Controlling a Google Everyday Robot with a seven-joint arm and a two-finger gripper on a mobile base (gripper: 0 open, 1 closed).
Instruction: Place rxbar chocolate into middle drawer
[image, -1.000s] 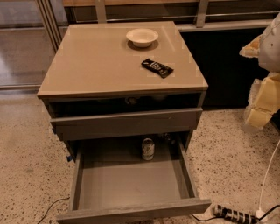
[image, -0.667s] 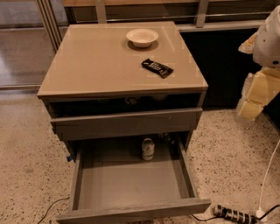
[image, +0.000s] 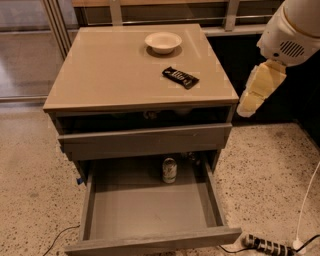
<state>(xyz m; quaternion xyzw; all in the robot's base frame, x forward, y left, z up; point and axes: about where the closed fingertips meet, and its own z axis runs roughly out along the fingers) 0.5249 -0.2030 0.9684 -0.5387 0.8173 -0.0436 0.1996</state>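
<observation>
Gripper: the pale yellow gripper (image: 257, 90) hangs below a rounded white arm housing (image: 292, 30) at the upper right, in the air off the right edge of the cabinet and pointing down and to the left.
Gripper state: it holds nothing that can be seen; whether it is parted or closed cannot be told.
Bar: the rxbar chocolate (image: 180, 77), a flat black-wrapped bar with white lettering, lies flat and slantwise on the right half of the beige cabinet top (image: 110, 75).
Bar to gripper: the bar lies to the left of the gripper, near but apart from it, with the cabinet's right edge between them.
Bowl: a shallow white round bowl (image: 163, 42) sits on the top behind the bar, near the back edge and apart from the bar.
Open drawer: the middle drawer (image: 150, 215), a wide grey wooden tray with thin side walls, is pulled far out at the bottom of the view.
In the drawer: a small upright can with a pale label (image: 169, 170) stands at the back; the bar is not in it.
Drawer above: another grey drawer front (image: 145, 141) sits nearly pushed in, with a dark gap over it.
Floor: speckled stone (image: 30, 200), with a power strip (image: 267, 245) at the lower right.
</observation>
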